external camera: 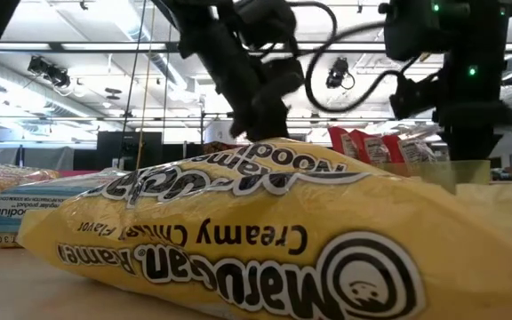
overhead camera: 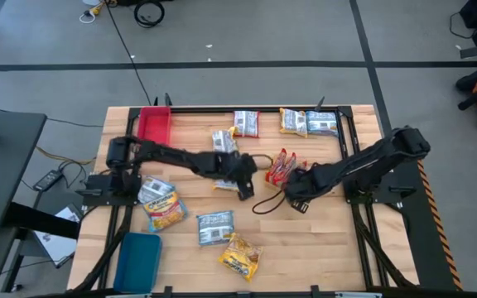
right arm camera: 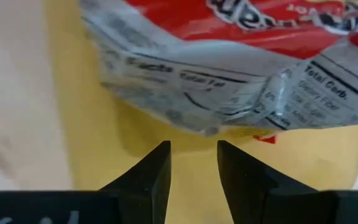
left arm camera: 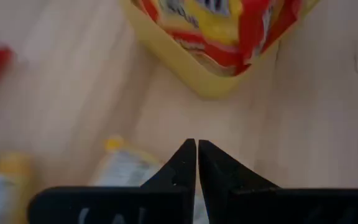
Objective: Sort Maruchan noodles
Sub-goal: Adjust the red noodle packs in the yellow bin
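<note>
Right at the front of the counter (overhead camera: 305,248), nearest the low camera: a yellow packet (overhead camera: 240,257) (external camera: 265,231) of Maruchan noodles. Flat on the wood, filling most of the low view. To its left, by the front corner, a blue tray (overhead camera: 139,258). A little farther back, a blue-edged packet (overhead camera: 215,227), also flat on the wood. Left of that, two more packets touching each other: an orange packet (overhead camera: 166,213) and a grey-white packet (overhead camera: 157,192).

In the middle of the counter, both dark arms reaching in from the sides. Left end effector (overhead camera: 244,189) (left arm camera: 197,144) clenched, tips pressed together with nothing between them, hanging over bare wood. Just beside it, a small yellow-edged packet (overhead camera: 224,184), partly hidden under the arm. Right end effector (overhead camera: 291,192) (right arm camera: 192,146) released, fingers apart and holding nothing, pointing at the yellow tray (right arm camera: 92,124) (left arm camera: 185,68). In that tray, a bunch of red packets (overhead camera: 280,165) (right arm camera: 241,37) (left arm camera: 229,25), crumpled and tipped up, sitting between the two end effectors and a bit farther back.

Behind the left arm, one more grey packet (overhead camera: 224,139) on the wood.

Along the far edge, a row of three: a red-edged packet (overhead camera: 246,122), then a far yellow packet (overhead camera: 292,121) touching a far blue packet (overhead camera: 321,124). At the far left corner, a red tray (overhead camera: 154,124).
</note>
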Robot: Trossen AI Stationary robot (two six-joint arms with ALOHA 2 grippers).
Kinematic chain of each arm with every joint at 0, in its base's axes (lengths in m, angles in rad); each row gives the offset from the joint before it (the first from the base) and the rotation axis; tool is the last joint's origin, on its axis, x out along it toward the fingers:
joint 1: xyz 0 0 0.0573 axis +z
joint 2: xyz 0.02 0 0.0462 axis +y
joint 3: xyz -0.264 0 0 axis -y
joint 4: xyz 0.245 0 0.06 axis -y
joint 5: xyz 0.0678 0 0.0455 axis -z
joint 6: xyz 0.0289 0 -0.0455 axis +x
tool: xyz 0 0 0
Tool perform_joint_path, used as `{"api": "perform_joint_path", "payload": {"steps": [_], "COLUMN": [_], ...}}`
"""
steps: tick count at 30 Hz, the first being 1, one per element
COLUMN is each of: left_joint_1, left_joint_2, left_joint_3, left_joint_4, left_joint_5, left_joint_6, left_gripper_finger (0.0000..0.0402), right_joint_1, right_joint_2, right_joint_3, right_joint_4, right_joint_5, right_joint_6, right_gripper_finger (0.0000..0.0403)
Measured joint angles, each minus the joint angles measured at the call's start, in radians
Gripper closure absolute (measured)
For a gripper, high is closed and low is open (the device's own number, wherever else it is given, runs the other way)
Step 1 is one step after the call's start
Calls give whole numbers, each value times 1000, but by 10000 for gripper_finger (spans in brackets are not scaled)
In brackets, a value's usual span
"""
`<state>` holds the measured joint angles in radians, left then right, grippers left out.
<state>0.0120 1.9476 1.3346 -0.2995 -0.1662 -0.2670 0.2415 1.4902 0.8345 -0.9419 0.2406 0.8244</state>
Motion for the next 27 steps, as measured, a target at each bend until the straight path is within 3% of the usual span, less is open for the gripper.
{"api": "perform_joint_path", "payload": {"steps": [2,7,13,19,27], "left_joint_1": [-34,-65,-18,2,8], "left_joint_2": [50,171,293,349,292], "left_joint_3": [-2,-3,64,213,249], "left_joint_4": [10,245,466,463,291], "left_joint_5": [-10,-15,3,15,53], "left_joint_6": [-78,-114,16,178,212], "left_gripper_finger": [377,377,377,377,377], "right_joint_1": [9,47,133,203,166], "right_joint_2": [13,15,16,12,12], "right_joint_3": [0,-23,-45,-33,-34], "right_joint_4": [-11,12,151,211,-63], "right_joint_5": [11,-11,-80,-81,138], "right_joint_6": [22,143,337,495,744], "right_gripper_finger": [266,266,266,273,281]}}
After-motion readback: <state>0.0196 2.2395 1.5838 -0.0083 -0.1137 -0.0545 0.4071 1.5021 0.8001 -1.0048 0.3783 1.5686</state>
